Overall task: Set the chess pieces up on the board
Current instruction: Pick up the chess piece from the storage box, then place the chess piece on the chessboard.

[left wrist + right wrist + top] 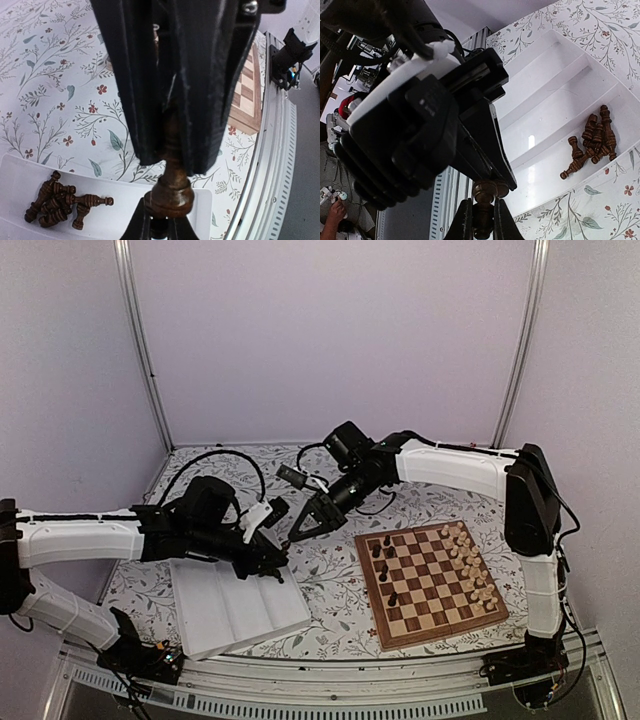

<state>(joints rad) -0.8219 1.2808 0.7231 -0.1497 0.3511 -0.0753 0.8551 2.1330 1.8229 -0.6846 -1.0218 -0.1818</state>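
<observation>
I see a glossy dark brown wooden chessman (170, 192) between black left gripper fingers (140, 90). White ridged plastic tray (240, 615). Square wooden board (430, 582) checkered light and dark brown, brown border. White tablecloth (330, 580), grey-green leaf and red flower print.

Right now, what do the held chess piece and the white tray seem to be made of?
The held chess piece is likely turned wood, stained dark brown and varnished: bright highlights sit on its rounded rings. The white tray is probably moulded plastic, smooth and matte, its ridges formed in one piece; the look leaves this open.
</observation>
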